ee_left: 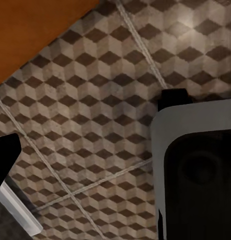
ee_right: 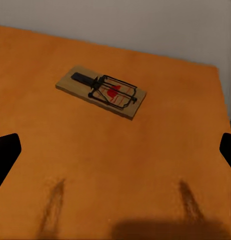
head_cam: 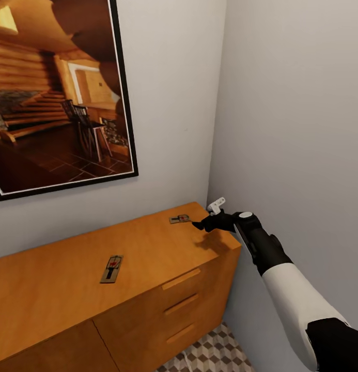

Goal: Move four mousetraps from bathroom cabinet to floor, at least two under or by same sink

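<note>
The right claw (head_cam: 203,225) hovers released just beside the far mousetrap (head_cam: 180,219) on the cabinet (head_cam: 148,248) top — a pickup step, I judge. Next: ease forward, straddle the board, clench. A second mousetrap (head_cam: 112,268) lies well apart. The left claw's state I cannot tell.

Right arm (head_cam: 297,305): white forearm shell, black wrist and elbow joints, black fingers (head_cam: 207,225), small white-grey bracket (head_cam: 216,205).

Two mousetraps lie on top of the cabinet (head_cam: 148,253) before me: the far mousetrap (head_cam: 180,219) near its right back corner, just ahead of my right gripper (head_cam: 199,225), the near mousetrap (head_cam: 112,268) well left, toward the front edge. A picture (head_cam: 55,93) hangs on the wall behind.
</note>
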### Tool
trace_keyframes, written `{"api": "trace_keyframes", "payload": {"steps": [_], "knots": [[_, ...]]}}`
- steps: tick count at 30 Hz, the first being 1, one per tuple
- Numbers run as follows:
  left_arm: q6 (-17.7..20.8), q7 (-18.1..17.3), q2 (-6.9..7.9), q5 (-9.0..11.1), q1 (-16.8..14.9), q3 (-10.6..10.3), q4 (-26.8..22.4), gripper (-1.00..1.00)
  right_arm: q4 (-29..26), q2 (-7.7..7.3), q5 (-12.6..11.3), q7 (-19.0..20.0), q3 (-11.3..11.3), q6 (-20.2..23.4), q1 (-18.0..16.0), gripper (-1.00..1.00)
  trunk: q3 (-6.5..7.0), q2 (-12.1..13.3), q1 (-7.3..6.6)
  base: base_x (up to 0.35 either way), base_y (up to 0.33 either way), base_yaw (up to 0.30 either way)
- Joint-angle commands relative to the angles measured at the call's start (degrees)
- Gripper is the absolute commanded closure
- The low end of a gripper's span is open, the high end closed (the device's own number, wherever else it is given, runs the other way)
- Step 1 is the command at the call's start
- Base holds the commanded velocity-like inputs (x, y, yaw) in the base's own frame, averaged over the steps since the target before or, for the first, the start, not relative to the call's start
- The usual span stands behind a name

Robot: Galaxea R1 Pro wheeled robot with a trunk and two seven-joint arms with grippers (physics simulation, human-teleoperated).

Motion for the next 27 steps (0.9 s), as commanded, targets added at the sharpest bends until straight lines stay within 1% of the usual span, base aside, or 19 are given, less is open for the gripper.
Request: {"api": "trace_keyframes", "payload": {"steps": [1,5,11,14,27], "knots": [[-0.04,0.04,-0.04,0.47,-0.05,-0.48,0.10,-1.00,-0.12,-0.02,0.93,0.34,0.69,0.09,-0.01,-1.00,-0.06,-0.03,0.01,0.095,-0.121,0.000],[-0.04,0.06,-0.05,0.47,-0.05,-0.48,0.10,-1.00,-0.11,-0.02,1.34,0.39,1.49,0.07,0.02,-1.00,-0.06,-0.03,0.01,0.054,-0.069,0.000],[-0.04,0.05,-0.06,0.47,-0.05,-0.48,0.10,-1.00,-0.12,-0.02,1.51,0.62,1.78,0.07,0.05,-1.00,-0.06,-0.03,0.01,0.013,-0.017,0.002],[-0.04,0.04,-0.06,0.47,-0.05,-0.48,0.10,-1.00,-0.15,-0.02,1.53,0.67,1.81,0.07,0.05,-1.00,-0.09,-0.03,0.01,0.003,-0.004,0.085],[-0.04,0.05,-0.13,0.47,0.01,-0.48,0.10,-1.00,-0.15,-0.02,1.56,0.70,1.83,0.07,0.06,-1.00,-0.48,-0.03,0.01,0.000,-0.001,0.245]]}}
